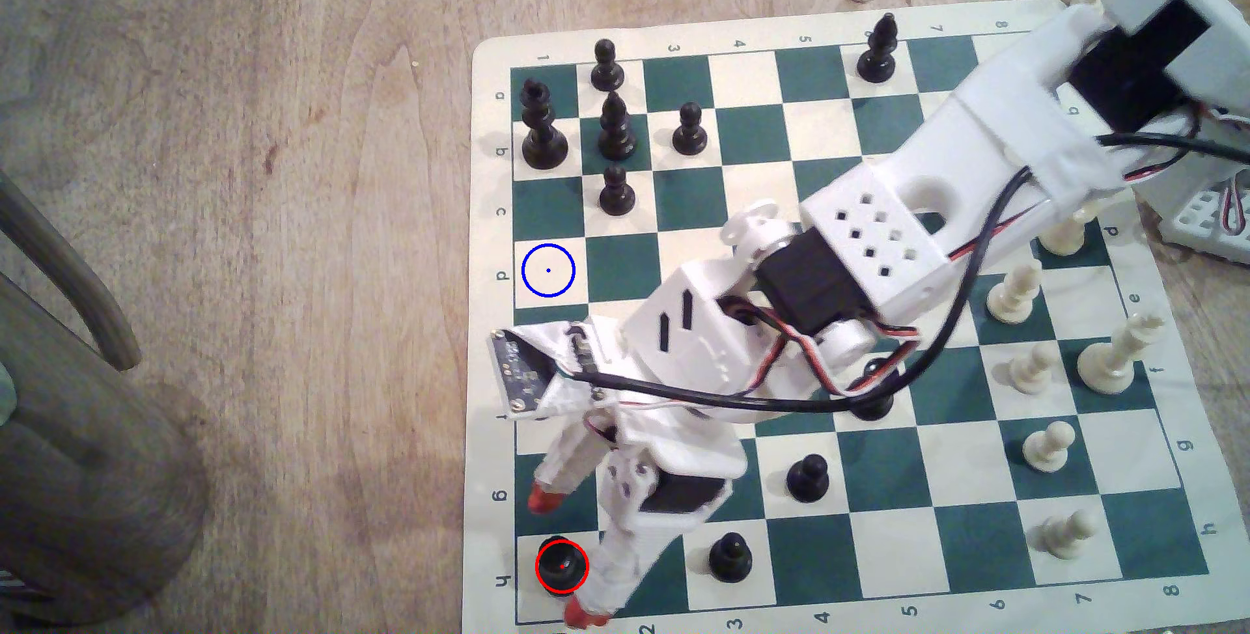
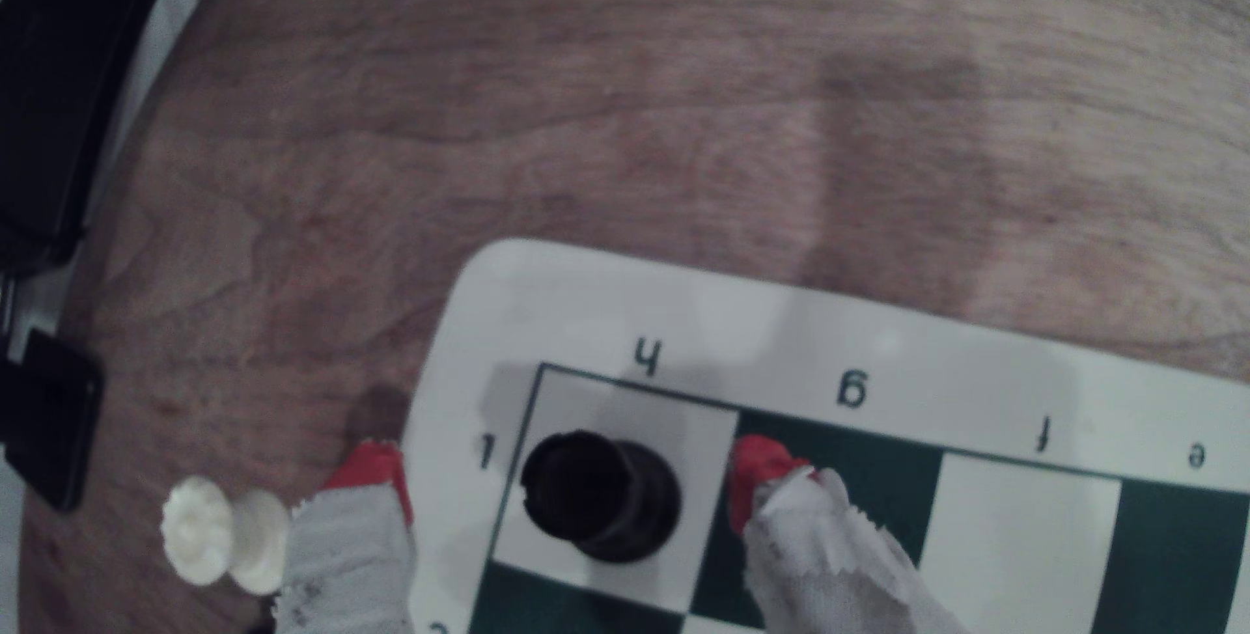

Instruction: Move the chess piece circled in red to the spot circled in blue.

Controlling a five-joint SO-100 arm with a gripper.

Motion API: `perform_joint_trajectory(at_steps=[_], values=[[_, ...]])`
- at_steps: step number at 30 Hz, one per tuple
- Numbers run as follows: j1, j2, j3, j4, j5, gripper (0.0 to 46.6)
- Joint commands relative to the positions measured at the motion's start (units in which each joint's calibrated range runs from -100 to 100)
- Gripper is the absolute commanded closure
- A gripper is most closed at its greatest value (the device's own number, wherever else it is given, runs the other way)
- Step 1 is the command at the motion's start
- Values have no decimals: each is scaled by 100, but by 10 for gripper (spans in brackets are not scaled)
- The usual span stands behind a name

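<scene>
You hold jaws (image 2: 568, 478) wide open, empty, red tips either side of black rook (image 2: 598, 495) to straddle it. Rook stands upright on corner square h1; blue-ringed square (image 1: 548, 270) four squares along same edge file.

Rook (image 1: 561, 565) upright on corner square h1 of the chessboard (image 1: 744, 76), at the exterior view's lower left. Gripper (image 1: 567, 558) spread around it, 1 fingertip (image 2: 757, 472) over square g1, the other (image 2: 372, 468) past the board's edge, neither touching the rook (image 2: 598, 495). Ringed target square (image 1: 548, 270) on d1, same edge file, 4 squares further up in the exterior view. 2 pawns (image 1: 730, 556) to the rook's right in the exterior view, well apart. Off the board, a lone piece (image 2: 223, 532) just beside the outer fingertip.
</scene>
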State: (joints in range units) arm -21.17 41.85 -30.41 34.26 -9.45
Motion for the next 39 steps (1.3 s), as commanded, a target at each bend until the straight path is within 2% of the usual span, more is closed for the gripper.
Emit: perform_joint_trajectory(at_steps=[1, 13, 39], values=[[71, 0, -948, 95, -15, 209], [-38, -9, -1157, 620, -112, 229], [-163, 204, -1565, 685, -161, 233]])
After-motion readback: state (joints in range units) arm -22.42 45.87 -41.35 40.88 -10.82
